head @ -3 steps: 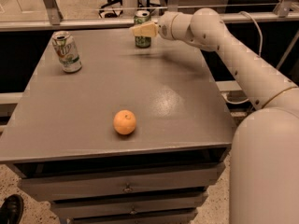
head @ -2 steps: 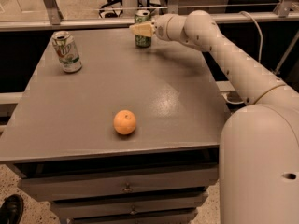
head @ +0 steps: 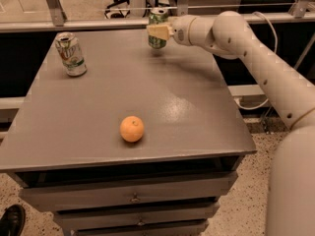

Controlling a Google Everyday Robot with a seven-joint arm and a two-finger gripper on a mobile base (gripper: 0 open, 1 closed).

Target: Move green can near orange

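Observation:
The green can [head: 156, 42], dark green with a silver top, is at the back of the grey table [head: 192, 102], right of the middle. My gripper [head: 157, 30] reaches in from the right and is shut on the green can, one cream finger [head: 159, 32] across its front. The can stands on the table, with a shadow under it. The orange [head: 132, 129] lies near the front edge, left of the middle, well apart from the can and gripper.
A white-and-silver can [head: 70, 54] with green and red markings stands at the back left. A metal railing [head: 88, 26] runs behind the table. Drawers [head: 135, 198] sit under the tabletop. A dark shoe [head: 11, 220] is on the floor at bottom left.
My gripper has moved the green can a little to the right, along the table surface. The orange and the white-and-silver can have not moved.

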